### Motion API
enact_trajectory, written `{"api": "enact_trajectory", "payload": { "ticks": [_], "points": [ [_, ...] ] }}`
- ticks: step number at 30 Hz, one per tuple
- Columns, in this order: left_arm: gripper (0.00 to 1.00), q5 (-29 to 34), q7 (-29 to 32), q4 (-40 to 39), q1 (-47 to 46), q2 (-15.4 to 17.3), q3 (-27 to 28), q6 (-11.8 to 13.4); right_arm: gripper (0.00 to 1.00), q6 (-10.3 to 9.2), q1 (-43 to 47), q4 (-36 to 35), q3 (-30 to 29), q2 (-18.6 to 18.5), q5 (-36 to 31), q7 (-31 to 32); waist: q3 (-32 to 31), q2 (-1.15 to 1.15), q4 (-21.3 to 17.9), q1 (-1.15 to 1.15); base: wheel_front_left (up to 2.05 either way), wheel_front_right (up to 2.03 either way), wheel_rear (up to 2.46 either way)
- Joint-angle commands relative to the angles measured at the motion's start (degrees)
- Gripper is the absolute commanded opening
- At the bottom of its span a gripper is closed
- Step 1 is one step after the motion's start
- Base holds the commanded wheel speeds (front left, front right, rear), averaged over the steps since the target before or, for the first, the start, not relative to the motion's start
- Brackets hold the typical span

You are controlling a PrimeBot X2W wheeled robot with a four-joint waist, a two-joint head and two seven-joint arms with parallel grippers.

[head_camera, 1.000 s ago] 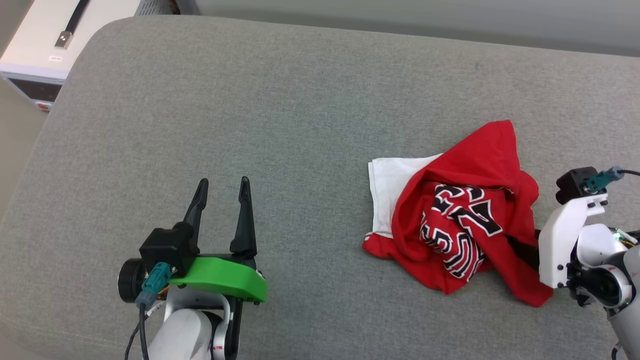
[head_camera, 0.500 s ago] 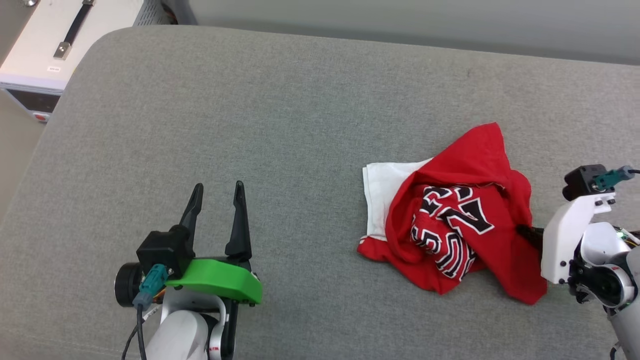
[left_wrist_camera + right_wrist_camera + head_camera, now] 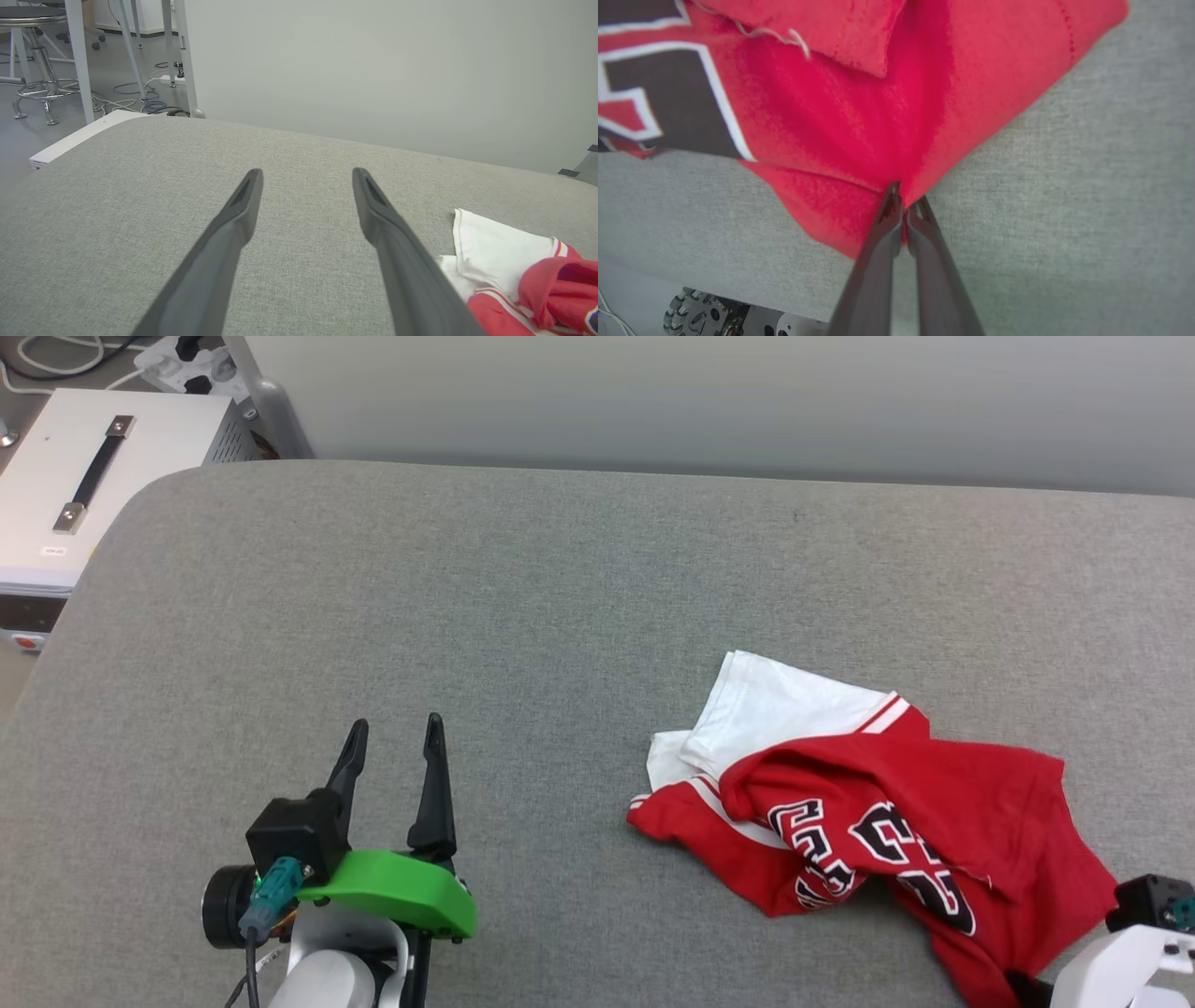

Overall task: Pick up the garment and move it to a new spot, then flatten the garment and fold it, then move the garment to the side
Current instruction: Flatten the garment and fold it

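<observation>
Right gripper (image 3: 905,201) clenched on garment (image 3: 943,803) hem, near edge of cushion (image 3: 560,569); pick-up step judged; release next. Left gripper (image 3: 396,723) spread, empty.

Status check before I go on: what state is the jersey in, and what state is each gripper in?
red jersey: crumpled, lying on the grey padded surface, lettering partly showing, one white sleeve spread out.
right gripper: shut, pinching the red jersey's red edge.
left gripper: open, empty, apart from the red jersey.
</observation>
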Motion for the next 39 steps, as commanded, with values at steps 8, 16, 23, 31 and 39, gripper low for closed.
{"api": "enact_trajectory", "payload": {
  "ticks": [8, 16, 23, 31, 39],
  "points": [
    [1.0, -0.4, 1.4, -0.9, 1.7, 0.8, -0.1, 1.1, 0.0, -0.06, 6.7, 1.7, -0.3, 7.2, -1.8, 2.7, -1.5, 0.0, -0.6, 0.0, 0.0, 0.0, 0.0],
    [1.0, -1.1, 2.1, -0.9, 3.5, 1.6, 0.2, 1.6, 1.0, -0.06, 3.8, -2.3, -0.6, 7.4, -5.3, -13.4, -3.4, 0.0, -1.5, 0.0, 0.0, 0.0, 0.0],
    [1.0, -1.3, 2.5, -1.8, 4.1, 2.2, 0.5, 2.1, 1.0, -0.06, 1.1, -4.9, -1.7, 9.0, -8.4, -28.6, -4.1, 0.0, -2.1, 0.0, 0.0, 0.0, 0.0],
    [1.0, -1.3, 2.4, -2.8, 3.6, 2.4, 0.7, 2.6, 1.0, -0.06, -3.8, -3.7, -2.8, 8.4, -9.7, -34.5, -2.8, 0.0, -2.2, 0.0, 0.0, 0.0, 0.0],
    [1.0, -1.0, 1.4, -3.3, 1.0, 1.4, -0.1, 2.5, 1.0, -0.06, -15.3, 6.0, -1.3, 0.8, -6.0, -30.5, 1.4, 0.0, -0.2, 0.0, 0.0, 0.0, 0.0]
  ]
}}
